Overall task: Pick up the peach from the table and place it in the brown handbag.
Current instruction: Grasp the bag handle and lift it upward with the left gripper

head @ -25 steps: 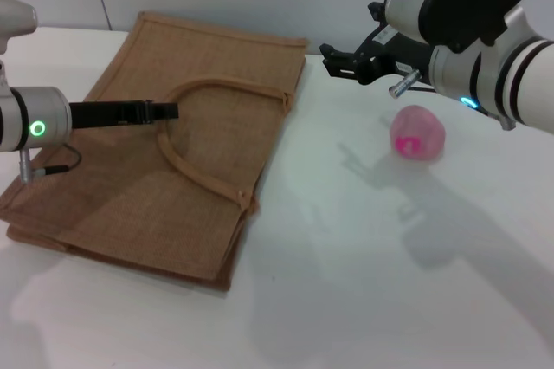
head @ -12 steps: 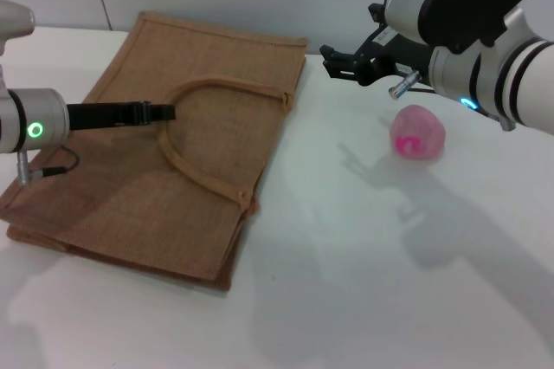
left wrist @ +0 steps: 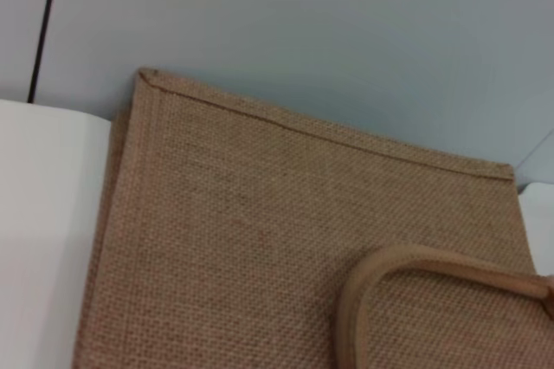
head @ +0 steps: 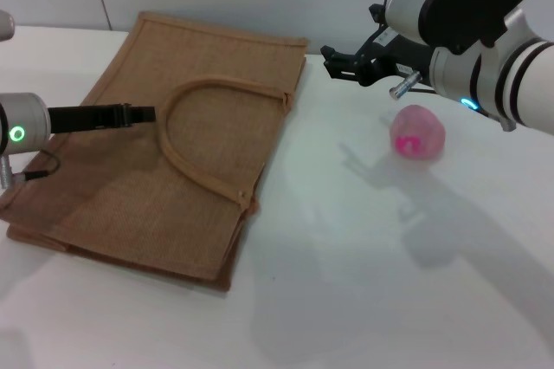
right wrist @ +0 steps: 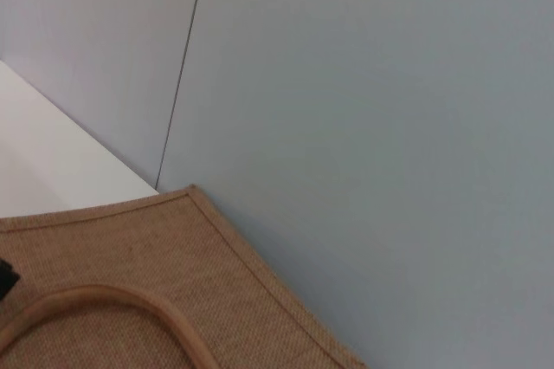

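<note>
The peach (head: 418,132) lies on the white table (head: 363,282), right of the brown handbag (head: 164,170), which lies flat at the left. The right gripper (head: 339,63), fingers wide apart, hangs above the table, left of and farther back than the peach, touching nothing. The left gripper (head: 138,114) hovers over the bag beside its handle (head: 186,157); I cannot tell whether its fingers are apart.

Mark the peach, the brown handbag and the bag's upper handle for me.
peach (head: 418,132), head view, middle of the fruit.
brown handbag (head: 138,204), head view, bare woven panel below the handle.
handle (head: 227,85), head view, top of the arch.
</note>
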`<action>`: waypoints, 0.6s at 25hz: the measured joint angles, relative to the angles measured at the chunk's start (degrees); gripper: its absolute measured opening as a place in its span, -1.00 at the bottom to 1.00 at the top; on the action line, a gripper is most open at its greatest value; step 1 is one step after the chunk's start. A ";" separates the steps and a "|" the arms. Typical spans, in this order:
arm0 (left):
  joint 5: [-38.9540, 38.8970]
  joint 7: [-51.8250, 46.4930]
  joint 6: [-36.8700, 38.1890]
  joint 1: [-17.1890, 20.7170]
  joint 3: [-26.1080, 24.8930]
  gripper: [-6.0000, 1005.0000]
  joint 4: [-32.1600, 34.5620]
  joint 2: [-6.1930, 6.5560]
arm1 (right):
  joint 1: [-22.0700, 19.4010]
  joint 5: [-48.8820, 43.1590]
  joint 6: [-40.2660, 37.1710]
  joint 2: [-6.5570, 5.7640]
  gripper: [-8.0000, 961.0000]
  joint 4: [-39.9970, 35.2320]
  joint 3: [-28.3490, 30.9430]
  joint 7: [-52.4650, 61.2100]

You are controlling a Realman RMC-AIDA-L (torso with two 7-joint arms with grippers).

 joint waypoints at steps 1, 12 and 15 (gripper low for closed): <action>0.02 -0.01 0.05 0.07 0.00 -0.45 0.05 0.11 | 0.00 0.00 0.00 0.00 0.81 -0.01 -0.01 0.00; 0.74 -0.04 0.71 -0.34 0.60 -0.45 -0.32 0.43 | 0.00 0.11 0.22 0.00 0.81 -0.50 -0.41 0.00; 1.65 -0.07 0.89 -0.94 0.64 -0.45 -0.47 0.43 | 0.00 0.04 0.46 0.00 0.81 -0.57 -0.48 0.00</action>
